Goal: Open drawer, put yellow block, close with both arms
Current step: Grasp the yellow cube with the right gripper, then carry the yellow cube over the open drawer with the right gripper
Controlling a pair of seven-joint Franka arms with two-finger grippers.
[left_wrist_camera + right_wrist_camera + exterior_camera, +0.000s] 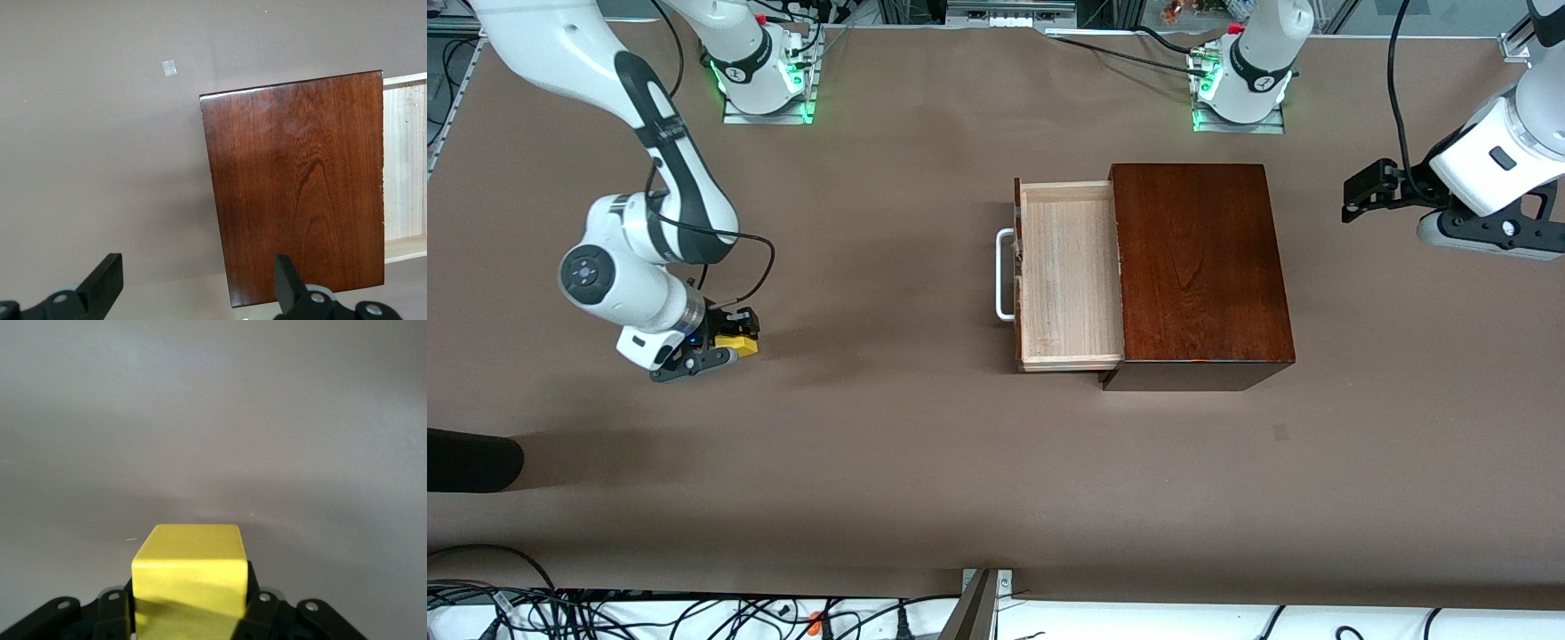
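— Claws first: what do we have at the right claw (713, 342)?

— We see it a little above the worktop (871, 462) toward the right arm's end, its fingers (257, 600) clamped on the yellow block (735, 343), one on each side face. In the right wrist view the cube sits square between them.

— And the left claw (1356, 200)?

— We find it waiting in the air over the left arm's end of the worktop, fingers spread apart, holding nothing.

— Which way must the block travel?

— We judge toward the left arm's end: the drawer (1069, 274) stands pulled out of its dark box (1200, 267), tray bare, handle (1004, 274) facing the right arm. The right arm is plainly the nearer one; the tray's long axis runs from the bases' edge toward the front camera's edge.
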